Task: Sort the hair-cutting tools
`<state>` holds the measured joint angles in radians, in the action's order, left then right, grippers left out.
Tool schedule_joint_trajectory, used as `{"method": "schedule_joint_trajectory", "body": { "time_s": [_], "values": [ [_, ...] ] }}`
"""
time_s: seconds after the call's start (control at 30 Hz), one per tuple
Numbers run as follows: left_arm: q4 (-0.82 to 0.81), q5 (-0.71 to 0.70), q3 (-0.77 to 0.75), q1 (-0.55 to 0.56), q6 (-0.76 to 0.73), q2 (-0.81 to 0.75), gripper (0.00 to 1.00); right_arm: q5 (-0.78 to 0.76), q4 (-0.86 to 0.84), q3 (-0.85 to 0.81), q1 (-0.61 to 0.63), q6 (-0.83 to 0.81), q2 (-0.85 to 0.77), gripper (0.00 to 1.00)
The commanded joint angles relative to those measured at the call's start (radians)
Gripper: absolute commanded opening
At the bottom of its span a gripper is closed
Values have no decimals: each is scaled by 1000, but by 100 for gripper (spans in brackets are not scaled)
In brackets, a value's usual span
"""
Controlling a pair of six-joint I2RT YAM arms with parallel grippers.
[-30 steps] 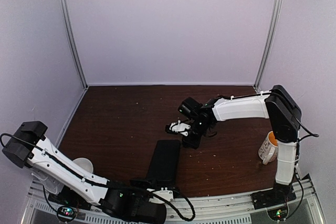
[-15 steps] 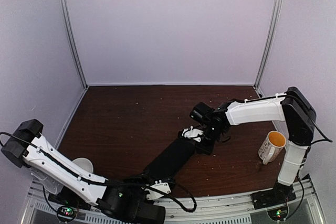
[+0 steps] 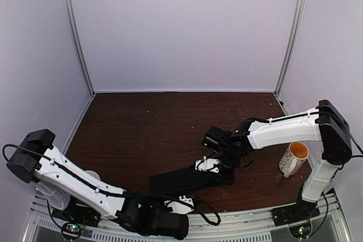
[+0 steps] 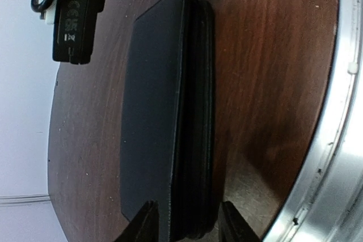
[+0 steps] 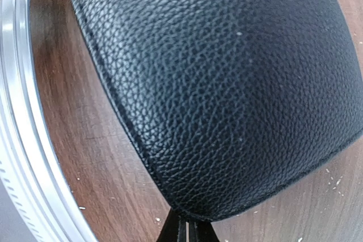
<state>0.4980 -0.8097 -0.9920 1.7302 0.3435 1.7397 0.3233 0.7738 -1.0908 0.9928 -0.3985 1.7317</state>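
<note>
No hair-cutting tools show in any view. A flat black case (image 3: 187,179) lies low over the table near the front edge, running left to right. My right gripper (image 3: 220,172) is shut on its right end. In the right wrist view the closed fingertips (image 5: 187,229) pinch the rim of the grained black case (image 5: 227,83). My left gripper (image 4: 188,220) stands open, with one finger on each side of the near end of the case (image 4: 164,111). From this side the case shows a thin flap beside a thicker body.
A white and yellow mug (image 3: 293,158) stands at the right, beside the right arm. A white cup (image 3: 91,178) sits at the left, partly behind the left arm. The metal rail (image 3: 255,215) runs along the table's near edge, close to the case.
The right arm has dragged the case's far end right and toward the front, turning the case from lengthwise to nearly crosswise. The left gripper has opened at the other end.
</note>
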Motion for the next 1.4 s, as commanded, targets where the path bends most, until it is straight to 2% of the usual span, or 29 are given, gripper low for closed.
{"method": "schedule_joint_trajectory", "body": {
  "time_s": [0.0, 0.33, 0.57, 0.77, 0.9, 1.0, 1.13, 1.37],
  "values": [
    [-25, 15, -33, -56, -29, 12, 40, 36, -24, 10, -7, -14, -22, 0],
    [-154, 109, -43, -106, -178, 64, 40, 85, -40, 9, -7, -8, -27, 0],
    [-133, 3, -116, -127, -186, 148, 38, 105, -36, 11, -7, -11, -22, 0],
    [-136, -17, -116, -156, -178, 169, 35, 118, -35, 6, -7, -12, -18, 0],
    [-135, -10, -119, -171, -179, 187, 30, 126, -33, 0, -7, -11, -12, 0],
    [-144, -2, -119, -173, -193, 194, 19, 129, -33, 0, -8, -12, -11, 0],
    [-137, -10, -126, -174, -212, 207, 0, 125, -26, 0, -8, -18, -9, 0],
    [-181, 49, -38, -174, -261, 146, 0, 28, 20, 5, -67, -99, 0, 0]
  ]
}}
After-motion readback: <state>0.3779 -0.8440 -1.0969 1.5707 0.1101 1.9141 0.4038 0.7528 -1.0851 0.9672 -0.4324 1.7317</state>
